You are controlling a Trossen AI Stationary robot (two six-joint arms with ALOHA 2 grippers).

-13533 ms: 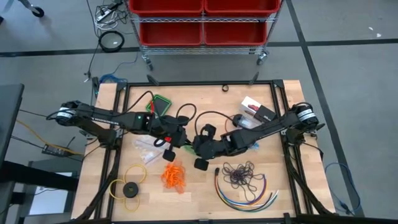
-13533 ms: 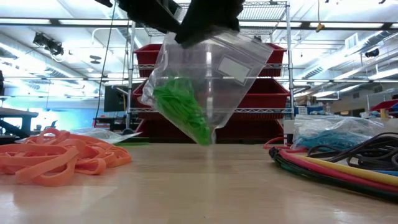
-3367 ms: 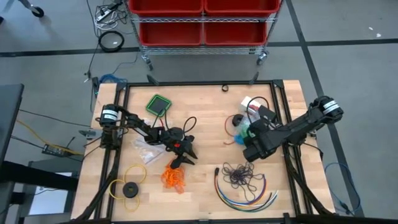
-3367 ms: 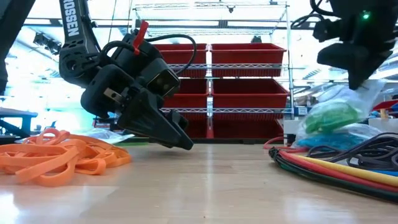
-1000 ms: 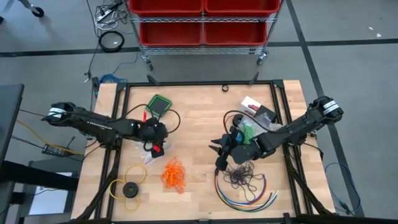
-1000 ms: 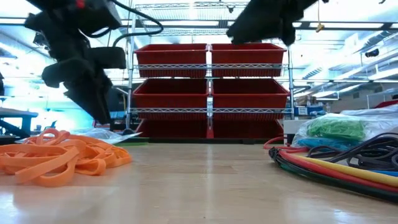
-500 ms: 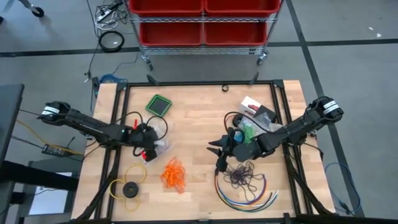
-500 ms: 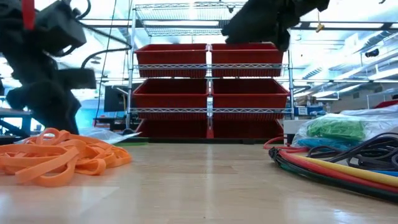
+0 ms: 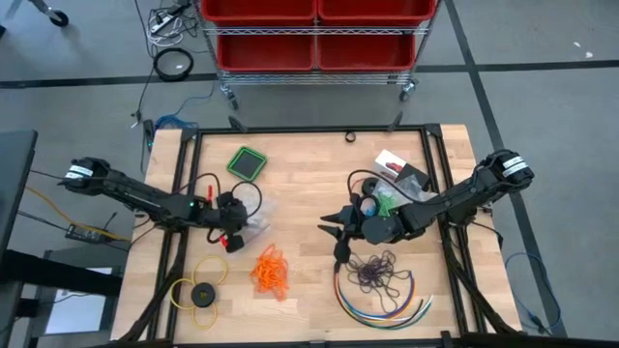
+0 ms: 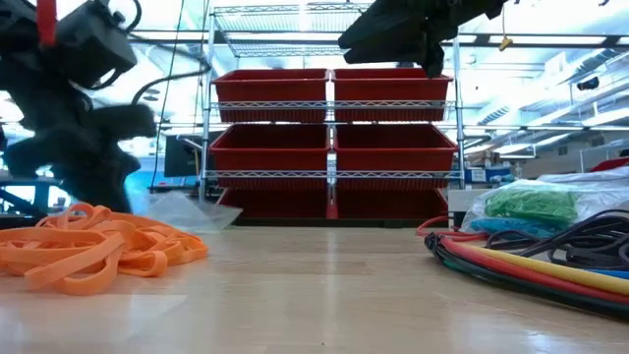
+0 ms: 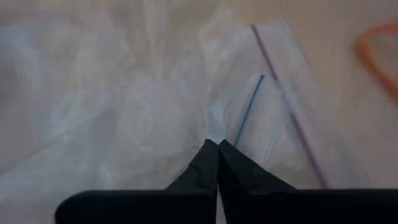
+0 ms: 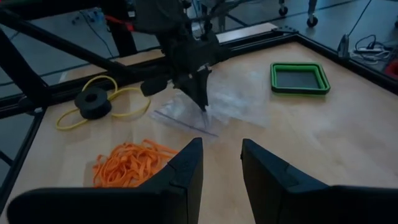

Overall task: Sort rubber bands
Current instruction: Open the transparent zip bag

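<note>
The high view looks straight down on the whole table point(image 9: 309, 174) and both arms. The low view sits at table height, facing level across the wood toward red shelf bins point(image 10: 334, 143), very near the orange rubber bands point(image 10: 88, 246). The left wrist view presses close over clear plastic bags point(image 11: 155, 106). The right wrist view looks across the table, sharing those bags and bands with the high view.

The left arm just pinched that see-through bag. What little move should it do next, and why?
Probably lift a little. The left gripper has its fingers shut on the clear zip bag, which lies flat on the table. The orange rubber bands lie loose nearby, so the bag likely needs raising before it can take them.
</note>
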